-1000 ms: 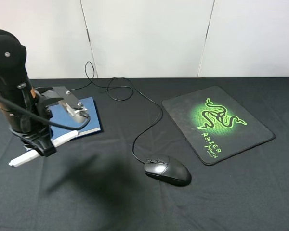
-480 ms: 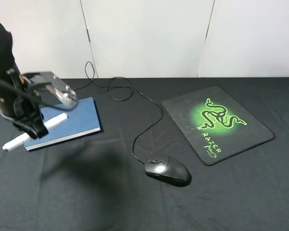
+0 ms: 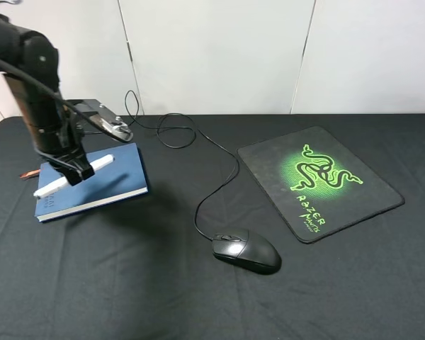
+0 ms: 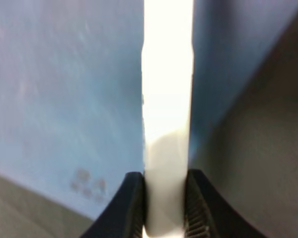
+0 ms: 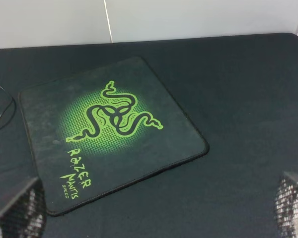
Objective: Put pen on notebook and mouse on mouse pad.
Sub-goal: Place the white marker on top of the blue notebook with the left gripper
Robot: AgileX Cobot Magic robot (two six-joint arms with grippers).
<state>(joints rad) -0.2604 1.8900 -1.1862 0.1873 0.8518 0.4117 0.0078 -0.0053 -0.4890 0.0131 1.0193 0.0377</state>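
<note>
My left gripper (image 3: pixel 76 171) is shut on the white pen (image 3: pixel 72 176) and holds it slanted just above the blue notebook (image 3: pixel 110 177) at the table's left. The left wrist view shows the pen (image 4: pixel 167 89) clamped between both black fingers (image 4: pixel 131 208), with the notebook's cover (image 4: pixel 64 94) beneath it. The black mouse (image 3: pixel 246 250) lies on the cloth near the front middle, and its cable (image 3: pixel 223 180) runs back to the wall. The mouse pad (image 3: pixel 319 180) with the green snake logo lies to the right. My right gripper (image 5: pixel 154 213) is open in front of the mouse pad (image 5: pixel 109 129); it is outside the exterior view.
A black cloth (image 3: pixel 127 283) covers the table. The cable loops (image 3: pixel 176 131) behind the notebook. A reddish ribbon bookmark (image 3: pixel 30 173) sticks out at the notebook's left edge. White wall panels stand behind the table.
My left arm has carried the pen from off the notebook's front left corner back and to the right, so the pen now hangs over the cover. The mouse has not moved.
</note>
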